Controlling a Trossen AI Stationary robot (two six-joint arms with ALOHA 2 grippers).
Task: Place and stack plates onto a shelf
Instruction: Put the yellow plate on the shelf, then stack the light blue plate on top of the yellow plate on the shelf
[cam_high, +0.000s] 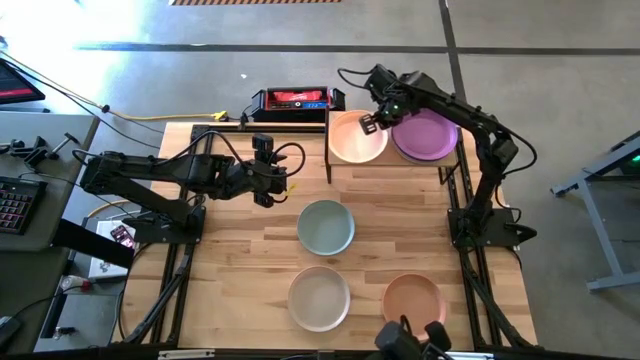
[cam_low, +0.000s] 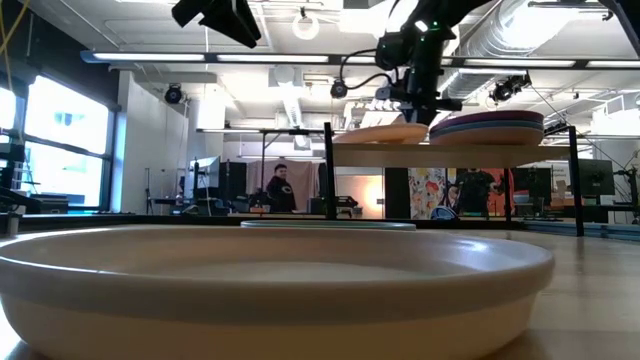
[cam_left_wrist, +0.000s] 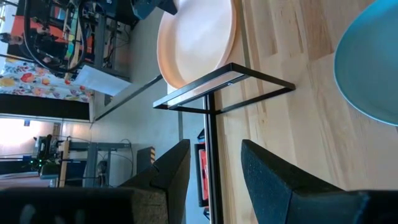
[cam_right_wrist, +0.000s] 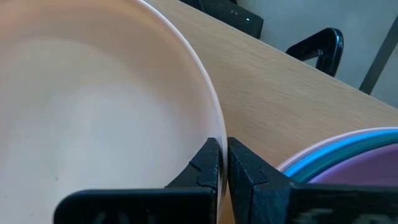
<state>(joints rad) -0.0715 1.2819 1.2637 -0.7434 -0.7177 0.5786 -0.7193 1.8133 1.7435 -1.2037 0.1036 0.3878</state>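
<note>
On the shelf (cam_high: 392, 161) at the table's far right lie a peach plate (cam_high: 355, 140) and a stack topped by a purple plate (cam_high: 428, 136), with a blue rim (cam_right_wrist: 323, 158) beneath it. My right gripper (cam_high: 371, 122) is shut on the peach plate's rim, between the two. My left gripper (cam_high: 264, 190) hovers open over bare table left of the shelf, touching nothing. A pale teal plate (cam_high: 326, 227), an off-white plate (cam_high: 319, 298) and an orange plate (cam_high: 412, 300) rest flat on the tabletop. My right gripper pinches the peach plate's rim (cam_right_wrist: 214, 134) on the side facing the purple stack, one finger inside the plate and one outside. The fingers come from above, pointing down. The plate (cam_low: 385, 133) lies on the shelf board, its held side slightly higher.
A black and red device (cam_high: 295, 100) sits at the table's far edge beside the shelf. The shelf's black leg frame (cam_left_wrist: 211, 99) stands ahead of my left gripper. The off-white plate (cam_low: 270, 290) fills the low view's foreground. A person (cam_low: 278, 188) sits far behind.
</note>
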